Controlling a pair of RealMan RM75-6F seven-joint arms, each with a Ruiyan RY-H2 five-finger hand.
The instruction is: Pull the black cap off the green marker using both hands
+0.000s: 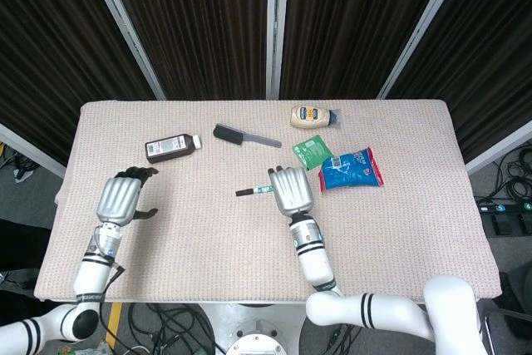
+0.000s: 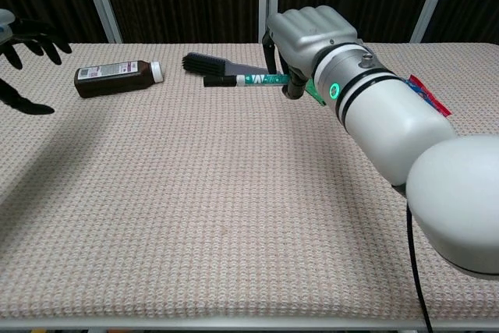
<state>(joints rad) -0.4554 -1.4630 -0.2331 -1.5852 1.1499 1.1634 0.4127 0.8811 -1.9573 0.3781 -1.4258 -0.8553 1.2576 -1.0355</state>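
Gripping green marker, right hand seemingly mid-air.

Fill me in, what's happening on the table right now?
The right hand holds the green marker lifted off the table, roughly level, with its black cap still on and pointing toward the left hand. The left hand is open, with nothing in it, and hangs over the left side of the table, well apart from the cap. A brown bottle, a brush, a mayonnaise bottle and two packets lie untouched at the back.
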